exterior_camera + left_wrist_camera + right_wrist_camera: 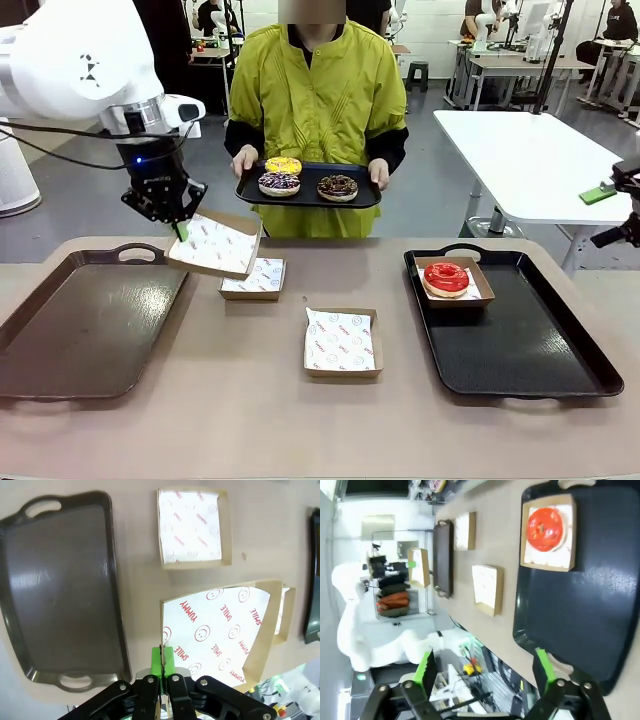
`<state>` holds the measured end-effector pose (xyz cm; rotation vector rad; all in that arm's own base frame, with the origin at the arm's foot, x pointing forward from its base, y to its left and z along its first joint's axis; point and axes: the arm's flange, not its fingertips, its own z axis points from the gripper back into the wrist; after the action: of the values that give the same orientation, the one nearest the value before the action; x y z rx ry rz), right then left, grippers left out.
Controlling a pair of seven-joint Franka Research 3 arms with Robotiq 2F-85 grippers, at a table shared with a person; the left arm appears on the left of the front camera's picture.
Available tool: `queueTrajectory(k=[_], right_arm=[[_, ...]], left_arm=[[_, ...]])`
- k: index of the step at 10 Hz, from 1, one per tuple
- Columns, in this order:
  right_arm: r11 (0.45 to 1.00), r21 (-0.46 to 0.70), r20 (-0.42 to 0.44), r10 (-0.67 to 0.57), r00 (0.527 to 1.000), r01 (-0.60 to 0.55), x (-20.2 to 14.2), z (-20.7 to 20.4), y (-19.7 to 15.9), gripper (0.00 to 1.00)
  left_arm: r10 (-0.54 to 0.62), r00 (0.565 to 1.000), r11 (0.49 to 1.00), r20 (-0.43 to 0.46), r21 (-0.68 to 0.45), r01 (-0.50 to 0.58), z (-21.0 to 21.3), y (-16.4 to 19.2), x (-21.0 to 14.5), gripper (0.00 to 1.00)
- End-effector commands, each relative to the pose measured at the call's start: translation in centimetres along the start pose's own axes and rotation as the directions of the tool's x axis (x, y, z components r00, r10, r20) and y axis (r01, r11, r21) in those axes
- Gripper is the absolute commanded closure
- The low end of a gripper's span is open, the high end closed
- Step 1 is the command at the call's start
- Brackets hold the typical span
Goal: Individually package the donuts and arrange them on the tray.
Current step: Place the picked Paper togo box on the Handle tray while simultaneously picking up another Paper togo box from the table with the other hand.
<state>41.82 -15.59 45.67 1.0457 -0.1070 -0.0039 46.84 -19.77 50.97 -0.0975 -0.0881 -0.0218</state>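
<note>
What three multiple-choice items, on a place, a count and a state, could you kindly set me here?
1. Where does the red donut lie? A) on the left-hand tray B) in a box on the right-hand tray C) on a plate
2. How many donuts lie on the person's tray? A) two B) three C) four
3. How is the left gripper? A) open B) shut on a donut C) shut on a paper-lined box at its rim

1 B: the boxed donut sits on that tray.
2 B: a yellow donut, a sprinkled donut and a chocolate donut.
3 C: it pinches the lifted box's edge.
</note>
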Motion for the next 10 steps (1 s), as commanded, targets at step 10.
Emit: queueTrajectory(k=[10], right_arm=[[0.994,0.097,0.082,-0.064,0.995,0.056,-3.3,-2.8,-4.4,0.00]], left_arm=[[-0.002,1.000,1.000,-0.003,-0.003,0.002,0.2,-0.9,5.6,1.00]])
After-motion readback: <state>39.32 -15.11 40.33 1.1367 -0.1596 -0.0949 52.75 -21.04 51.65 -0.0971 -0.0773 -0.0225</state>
